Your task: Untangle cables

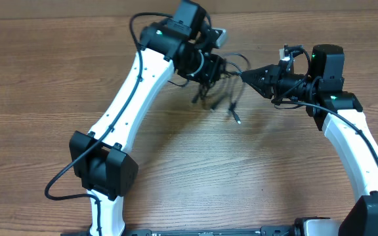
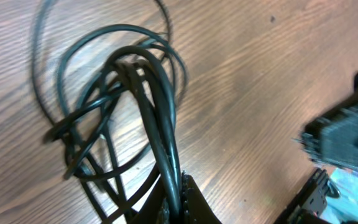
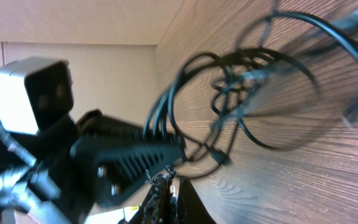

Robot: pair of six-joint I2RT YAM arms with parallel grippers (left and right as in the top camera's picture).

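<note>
1. In the overhead view, the cables hang in view by the left gripper (image 1: 216, 71), and their plug tips are small but visible.
2. In the left wrist view, the right arm (image 2: 344, 140) is blurred and cut off at the right edge.
3. In the right wrist view, the right gripper (image 3: 168, 199) is cropped by the bottom edge, so its grip is unclear.

Tangled black cables (image 2: 129, 106), lifted off the table

Overhead view is bright and even, with blurred cables and soft arm shadows on the worktop (image 1: 195, 170). Left wrist view has pale glare mid-right and a dark block (image 2: 347, 134) blurred at the right edge. In the right wrist view the cables (image 3: 253, 93) are smeared and the left side is out of focus.
</note>
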